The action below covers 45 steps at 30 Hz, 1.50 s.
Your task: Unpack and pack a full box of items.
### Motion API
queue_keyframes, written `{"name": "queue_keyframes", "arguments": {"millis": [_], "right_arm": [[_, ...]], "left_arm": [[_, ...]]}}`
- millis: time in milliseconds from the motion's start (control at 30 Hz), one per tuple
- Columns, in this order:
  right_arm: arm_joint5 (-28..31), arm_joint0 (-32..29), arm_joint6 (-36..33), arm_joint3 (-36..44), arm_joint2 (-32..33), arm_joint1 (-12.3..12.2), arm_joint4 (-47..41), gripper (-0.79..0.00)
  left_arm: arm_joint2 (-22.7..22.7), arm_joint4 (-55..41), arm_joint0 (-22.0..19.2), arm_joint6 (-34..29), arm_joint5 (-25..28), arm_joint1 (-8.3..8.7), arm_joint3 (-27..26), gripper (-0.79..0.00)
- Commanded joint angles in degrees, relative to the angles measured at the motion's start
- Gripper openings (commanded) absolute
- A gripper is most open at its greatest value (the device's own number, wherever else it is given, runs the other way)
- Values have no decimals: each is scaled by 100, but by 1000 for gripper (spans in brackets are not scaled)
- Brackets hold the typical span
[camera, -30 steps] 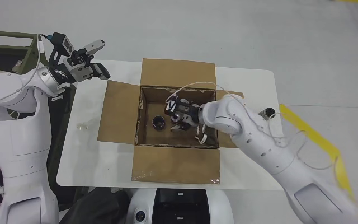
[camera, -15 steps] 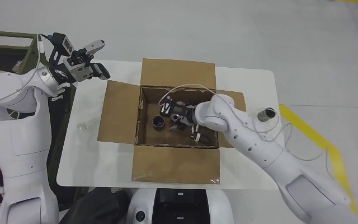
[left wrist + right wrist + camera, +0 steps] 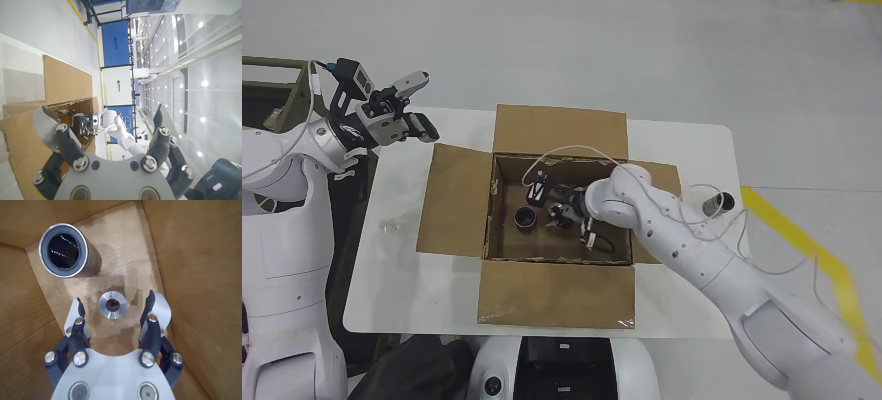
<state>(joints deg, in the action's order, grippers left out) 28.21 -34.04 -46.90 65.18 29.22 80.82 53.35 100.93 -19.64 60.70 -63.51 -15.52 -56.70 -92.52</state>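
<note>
An open cardboard box point(image 3: 557, 292) sits mid-table with its flaps spread. Inside, a large dark cylinder with a metal rim point(image 3: 65, 258) point(image 3: 526, 217) stands upright on the box floor. A smaller shiny metal sleeve point(image 3: 112, 305) stands beside it. My right gripper point(image 3: 114, 301) point(image 3: 559, 208) is down inside the box, open, its fingers on either side of the small sleeve and a little above it, not touching. My left gripper point(image 3: 414, 103) point(image 3: 100, 121) is open and holds nothing, raised off the table's far left corner, beyond the box's left flap.
Another metal cylinder point(image 3: 720, 202) stands on the table to the right of the box. A small clear object point(image 3: 390, 225) lies on the table left of the box. A dark green crate point(image 3: 267, 90) sits beyond the far left table edge.
My right arm has swung left within the box, bringing its gripper closer to the small sleeve beside the large cylinder. The left arm has stayed still.
</note>
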Motion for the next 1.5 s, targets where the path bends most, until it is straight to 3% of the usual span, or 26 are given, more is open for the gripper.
{"name": "queue_keyframes", "arguments": {"millis": [0,167,333,400,733,1233,1467], "right_arm": [[27,27,28,-115,-20,38,-22,-175],[87,85,106,-356,-53,129,-60,-339],[121,132,129,-484,-74,198,-21,-631],[123,147,145,-513,-64,214,5,-785],[-63,-42,-61,66,223,101,225,-785],[-268,-1419,-917,2828,1463,-544,735,-785],[-180,-1882,-994,3557,1922,-712,777,-785]], "left_arm": [[0,0,0,0,0,0,0,0],[0,0,0,0,0,0,0,0],[0,0,0,0,0,0,0,0],[0,0,0,0,0,0,0,0],[0,0,0,0,0,0,0,0],[0,0,0,0,0,0,0,0],[0,0,0,0,0,0,0,0]]}}
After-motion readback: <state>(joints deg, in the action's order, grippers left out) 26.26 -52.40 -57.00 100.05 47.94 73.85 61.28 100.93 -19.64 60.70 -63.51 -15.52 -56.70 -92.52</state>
